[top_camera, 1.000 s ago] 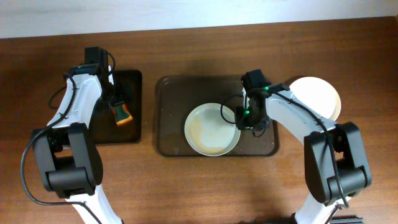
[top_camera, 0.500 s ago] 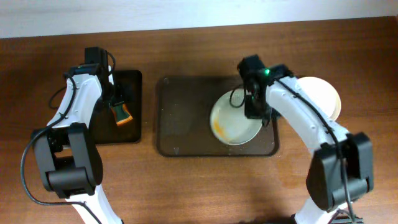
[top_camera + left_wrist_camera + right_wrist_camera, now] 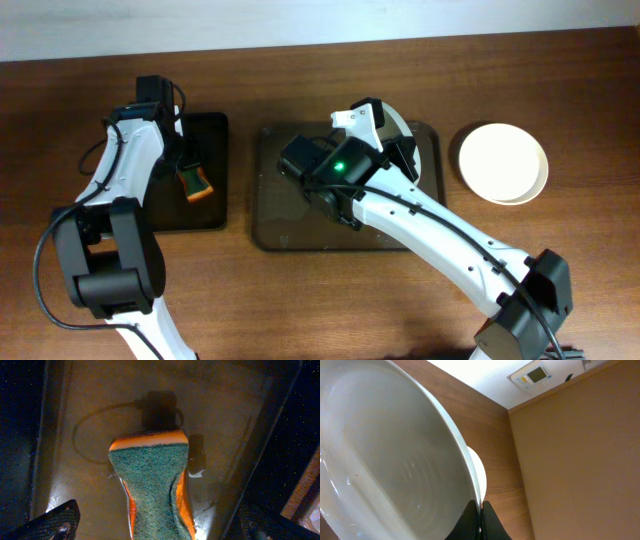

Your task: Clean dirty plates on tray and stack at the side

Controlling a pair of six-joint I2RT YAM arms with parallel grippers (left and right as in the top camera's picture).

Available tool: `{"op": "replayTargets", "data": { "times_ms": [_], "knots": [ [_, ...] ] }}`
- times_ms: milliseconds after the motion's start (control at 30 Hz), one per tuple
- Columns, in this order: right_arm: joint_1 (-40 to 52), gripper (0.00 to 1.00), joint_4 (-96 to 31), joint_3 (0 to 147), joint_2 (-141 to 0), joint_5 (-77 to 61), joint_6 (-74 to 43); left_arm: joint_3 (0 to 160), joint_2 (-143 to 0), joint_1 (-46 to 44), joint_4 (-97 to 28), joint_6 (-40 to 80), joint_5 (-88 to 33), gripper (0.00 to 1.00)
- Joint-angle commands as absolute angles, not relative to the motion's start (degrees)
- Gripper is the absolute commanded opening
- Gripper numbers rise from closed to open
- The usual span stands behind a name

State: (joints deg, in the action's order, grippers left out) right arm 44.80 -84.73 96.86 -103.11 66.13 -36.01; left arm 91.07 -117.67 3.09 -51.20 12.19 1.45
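Observation:
My right gripper (image 3: 385, 135) is shut on the rim of a white plate (image 3: 399, 121) and holds it raised and tipped on edge above the dark brown tray (image 3: 262, 215). In the right wrist view the jaws (image 3: 481, 510) pinch the plate's edge (image 3: 385, 460). No other plate shows on the tray. White plates (image 3: 503, 163) lie on the table right of the tray, also seen in the right wrist view (image 3: 480, 475). My left gripper (image 3: 188, 168) is open and hangs over a green and orange sponge (image 3: 196, 185). The fingers (image 3: 160, 530) straddle the sponge (image 3: 152, 480) without touching it.
The sponge lies on a smaller black tray (image 3: 215, 130) left of the brown tray. The right arm's wrist and forearm (image 3: 420, 215) cross over the brown tray. Wooden table (image 3: 330, 300) all round; a light wall runs along the far edge.
The right arm has lifted the plate off the brown tray and tipped it up on edge, its wrist swinging left and up. The left arm and sponge have not moved.

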Motion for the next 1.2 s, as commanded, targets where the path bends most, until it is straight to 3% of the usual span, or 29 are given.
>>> {"op": "replayTargets", "data": {
  "times_ms": [0,133,200,333,400,500,633,667,700,733,767,933,1000,1033,1167],
  "knots": [
    [44.9,0.04,-84.8,98.2,-102.2,70.0,-39.6,91.1,-118.1,3.4,-51.3,11.7,1.1,1.0],
    [37.8,0.04,-81.3,98.2,-102.3,56.4,-47.5,91.1,-118.1,3.4,-51.2,11.7,1.1,1.0],
    [27.1,0.04,-76.9,98.2,-102.3,43.1,-45.8,91.1,-118.1,3.4,-51.2,11.7,1.1,1.0],
    [-5.1,0.04,-67.5,98.1,-102.3,-4.6,-24.2,91.1,-118.1,3.4,-51.2,11.7,1.1,1.0],
    [-19.2,0.04,-67.9,97.0,-102.4,-12.7,-18.0,91.1,-118.1,3.4,-51.2,11.7,1.1,1.0],
    [-30.1,0.04,-65.4,90.5,-102.4,-12.6,-16.7,91.1,-118.1,3.4,-51.2,11.7,1.1,1.0],
    [-31.9,0.04,-51.4,77.6,-102.4,-7.5,-16.9,91.1,-118.1,3.4,-51.2,11.7,1.1,1.0],
    [-31.9,0.16,-50.0,76.5,-102.4,-7.8,-17.0,91.1,-118.1,3.4,-51.2,11.7,1.1,1.0],
    [-31.9,0.45,-49.7,76.4,-102.4,-9.1,-17.0,91.1,-118.1,3.4,-51.2,11.7,1.1,1.0],
    [-31.9,0.83,-50.1,76.9,-102.4,-11.7,-16.9,91.1,-118.1,3.4,-51.2,11.7,1.1,1.0],
    [-31.9,0.9,-52.3,78.2,-102.3,-14.3,-16.9,91.1,-118.1,3.4,-51.2,11.7,1.1,1.0],
    [-29.1,0.88,-65.9,79.7,-86.3,-27.5,-9.0,91.1,-118.1,3.4,-51.2,11.7,1.1,1.0],
    [-23.0,0.91,-67.3,74.0,-72.8,-26.7,-7.7,91.1,-118.1,3.4,-51.2,11.7,1.1,1.0],
    [-19.1,0.98,-67.2,69.4,-65.5,-26.2,-7.7,91.1,-118.1,3.4,-51.2,11.7,1.1,1.0],
    [-10.1,0.98,-72.7,57.9,-47.1,-26.2,-7.7,91.1,-118.1,3.4,-51.2,11.7,1.1,1.0]
  ]
}}
